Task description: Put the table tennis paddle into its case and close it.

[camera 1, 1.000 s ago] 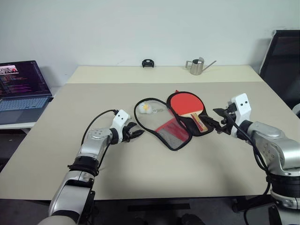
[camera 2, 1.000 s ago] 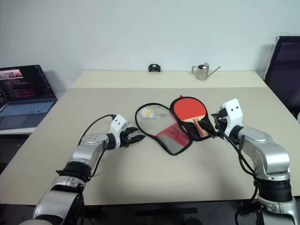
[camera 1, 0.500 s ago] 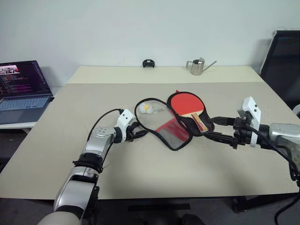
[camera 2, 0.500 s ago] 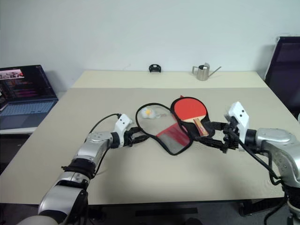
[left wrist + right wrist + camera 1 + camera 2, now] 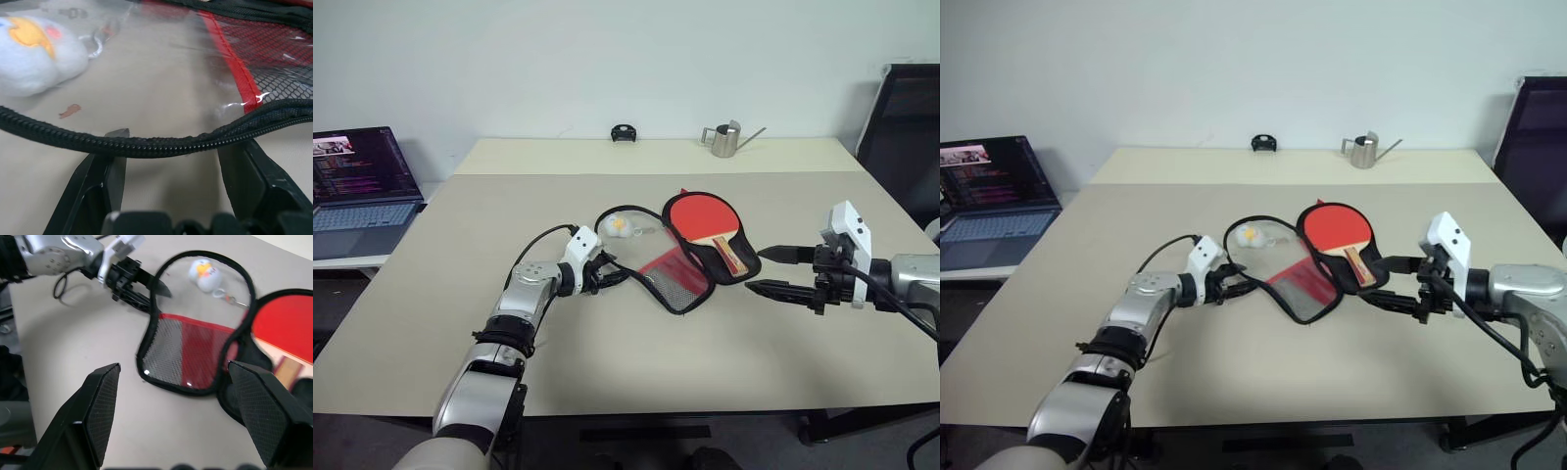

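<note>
The left gripper (image 5: 607, 278) is sitting with its fingers (image 5: 100, 178) parted under the zipper edge of the open case (image 5: 677, 279), not clamped. The paddle (image 5: 705, 217) is lying in the case's far half. Just to the right of it, the right gripper (image 5: 771, 271) is hovering wide open, empty.

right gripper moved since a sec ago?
Yes. The right gripper has pulled back from the table tennis paddle, toward the table's right edge, fingers open.
</note>
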`<state>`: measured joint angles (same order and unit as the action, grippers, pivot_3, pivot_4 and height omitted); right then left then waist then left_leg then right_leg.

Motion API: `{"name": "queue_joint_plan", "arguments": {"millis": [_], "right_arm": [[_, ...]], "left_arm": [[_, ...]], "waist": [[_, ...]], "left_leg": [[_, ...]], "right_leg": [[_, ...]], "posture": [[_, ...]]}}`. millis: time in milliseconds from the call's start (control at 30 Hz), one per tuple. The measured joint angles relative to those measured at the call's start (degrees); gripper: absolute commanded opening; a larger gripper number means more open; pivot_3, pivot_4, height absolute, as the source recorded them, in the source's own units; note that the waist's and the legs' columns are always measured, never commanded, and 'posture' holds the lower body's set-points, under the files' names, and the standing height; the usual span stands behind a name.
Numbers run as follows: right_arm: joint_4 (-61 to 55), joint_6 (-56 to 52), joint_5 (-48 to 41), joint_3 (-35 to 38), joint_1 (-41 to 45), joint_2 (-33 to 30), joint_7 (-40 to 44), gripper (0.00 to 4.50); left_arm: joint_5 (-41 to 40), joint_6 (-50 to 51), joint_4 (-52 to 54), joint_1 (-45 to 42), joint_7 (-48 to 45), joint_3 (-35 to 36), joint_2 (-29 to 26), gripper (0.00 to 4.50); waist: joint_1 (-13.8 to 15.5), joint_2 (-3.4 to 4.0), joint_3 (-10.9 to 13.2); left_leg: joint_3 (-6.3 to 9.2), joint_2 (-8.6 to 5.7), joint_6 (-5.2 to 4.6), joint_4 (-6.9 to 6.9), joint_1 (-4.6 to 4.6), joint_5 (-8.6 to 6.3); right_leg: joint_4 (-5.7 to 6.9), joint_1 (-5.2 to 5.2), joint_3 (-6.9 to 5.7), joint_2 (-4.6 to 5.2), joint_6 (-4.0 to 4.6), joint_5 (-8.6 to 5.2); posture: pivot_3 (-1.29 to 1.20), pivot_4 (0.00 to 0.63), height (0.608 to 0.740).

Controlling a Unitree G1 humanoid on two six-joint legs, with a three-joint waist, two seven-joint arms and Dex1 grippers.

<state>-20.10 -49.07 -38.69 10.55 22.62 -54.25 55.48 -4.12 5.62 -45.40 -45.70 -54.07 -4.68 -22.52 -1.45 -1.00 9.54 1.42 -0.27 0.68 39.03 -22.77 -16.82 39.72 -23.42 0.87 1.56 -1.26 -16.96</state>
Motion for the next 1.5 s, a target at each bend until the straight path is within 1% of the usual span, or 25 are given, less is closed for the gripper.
{"name": "queue_joint_plan", "arguments": {"millis": [133, 267, 400, 533, 667, 733, 900, 1000, 1067, 1233, 1333, 1433, 1500], "right_arm": [[1.9, 1.1, 0.7, 0.3, 0.1, -1.5, 0.5, 3.81], [2.4, 1.2, 0.8, 2.0, 0.5, -1.8, 0.3, 3.81], [2.5, -1.8, -2.1, 6.1, 1.3, -1.8, -2.3, 3.81], [2.2, -4.4, -4.5, 11.2, 0.6, -1.8, -5.5, 3.81], [0.1, -6.0, -6.0, 13.7, -1.9, -1.3, -8.4, 3.81], [-0.8, -6.7, -7.1, 15.1, -3.1, -0.9, -9.8, 3.81], [-2.7, -7.7, -8.5, 16.5, -4.5, -0.7, -12.9, 3.81], [-3.4, -7.7, -8.8, 16.7, -5.3, -0.6, -14.4, 3.81], [-3.4, -7.5, -8.7, 16.6, -5.2, -0.2, -15.2, 3.81], [0.0, -4.9, -5.0, 10.6, -2.1, 2.0, -17.2, 3.81], [4.6, -3.2, -2.3, 5.8, 2.6, 4.4, -17.2, 3.81], [13.0, -0.3, 1.9, -0.7, 9.5, 8.2, -16.8, 3.81], [21.1, 2.4, 6.0, -4.7, 13.7, 10.2, -16.3, 4.18]], "left_arm": [[0.0, 0.0, 0.0, -0.7, -0.5, -0.2, 1.6, 3.01], [0.0, -0.3, -0.4, -4.5, -0.5, -0.7, 4.1, 3.01], [0.0, -1.7, -1.4, -9.5, -0.3, -0.9, 7.4, 3.01], [0.1, -3.7, -6.6, -14.4, 0.3, -1.1, 12.1, 3.01], [1.7, -7.6, -16.6, -21.5, 5.3, -1.1, 16.8, 3.01], [2.9, -9.5, -21.6, -24.6, 9.3, -1.1, 18.9, 3.01], [4.8, -11.2, -28.8, -28.5, 18.5, 0.0, 22.3, 3.01], [5.1, -11.6, -29.8, -29.5, 22.3, 1.6, 22.3, 3.01], [5.1, -12.3, -29.8, -29.8, 22.8, 2.4, 21.7, 3.01], [4.4, -14.6, -29.5, -29.7, 19.7, 5.2, 16.7, 3.01], [1.9, -15.7, -26.9, -27.5, 12.6, 7.4, 13.9, 3.01], [-1.5, -14.8, -19.7, -22.0, 1.4, 8.3, 9.8, 3.01], [-3.0, -12.2, -13.5, -17.3, -4.6, 8.4, 5.7, 3.01]], "waist": [[0.1, -0.02, 0.0], [0.4, -0.08, 0.0], [0.6, -0.11, 0.1], [1.2, -0.14, 0.1], [1.4, -0.19, 0.1], [1.4, -0.21, 0.1], [1.4, -0.23, 0.1], [1.3, -0.23, 0.1], [1.3, -0.23, 0.1], [1.0, -0.22, 0.1], [1.0, -0.2, 0.1], [0.1, -0.22, 0.1], [-0.4, -0.2, 0.1]], "left_leg": [[0.0, 0.0, 0.0, 0.01, -0.01, 0.0], [0.0, -0.02, 0.0, 0.03, -0.02, 0.0], [-0.02, -0.03, 0.0, 0.02, -0.03, 0.0], [-0.02, -0.04, 0.0, 0.02, -0.03, 0.0], [-0.07, -0.06, -0.01, 0.02, -0.04, 0.0], [-0.06, -0.06, -0.02, 0.01, -0.04, 0.0], [-0.07, -0.05, -0.02, 0.0, -0.02, 0.0], [-0.08, -0.04, -0.01, 0.0, -0.01, 0.0], [-0.08, -0.04, -0.01, 0.0, 0.0, 0.0], [-0.12, -0.02, 0.0, 0.0, 0.1, 0.01], [-0.14, -0.05, 0.03, 0.01, 0.1, 0.03], [-0.24, -0.01, 0.21, 0.01, 0.18, 0.14], [-0.21, 0.04, 0.24, -0.01, 0.15, 0.15]], "right_leg": [[0.0, 0.0, 0.0, 0.0, 0.0, 0.0], [0.0, 0.0, -0.01, 0.0, 0.0, 0.0], [-0.02, 0.01, 0.0, 0.0, 0.0, 0.0], [-0.02, 0.01, 0.0, 0.0, 0.0, 0.0], [-0.03, 0.01, 0.04, -0.02, -0.02, 0.0], [-0.05, 0.01, 0.02, -0.03, -0.02, 0.0], [-0.03, 0.01, 0.05, -0.05, -0.02, 0.0], [0.0, 0.01, 0.06, -0.08, -0.02, 0.0], [-0.01, 0.01, 0.05, -0.09, -0.02, 0.0], [0.1, 0.01, 0.08, -0.16, -0.02, 0.0], [0.1, 0.01, 0.05, -0.22, -0.02, 0.0], [0.15, -0.01, 0.1, -0.22, -0.02, 0.0], [0.17, -0.04, 0.13, -0.18, -0.01, 0.0]], "posture": [[0.0, 0.15, 0.74], [0.0, 0.15, 0.74], [0.0, 0.15, 0.74], [0.0, 0.15, 0.74], [0.0, 0.15, 0.74], [0.0, 0.15, 0.74], [0.0, 0.15, 0.74], [0.0, 0.15, 0.74], [0.0, 0.15, 0.74], [0.0, 0.15, 0.74], [0.0, 0.15, 0.74], [0.0, 0.15, 0.74], [0.0, 0.15, 0.74]]}}
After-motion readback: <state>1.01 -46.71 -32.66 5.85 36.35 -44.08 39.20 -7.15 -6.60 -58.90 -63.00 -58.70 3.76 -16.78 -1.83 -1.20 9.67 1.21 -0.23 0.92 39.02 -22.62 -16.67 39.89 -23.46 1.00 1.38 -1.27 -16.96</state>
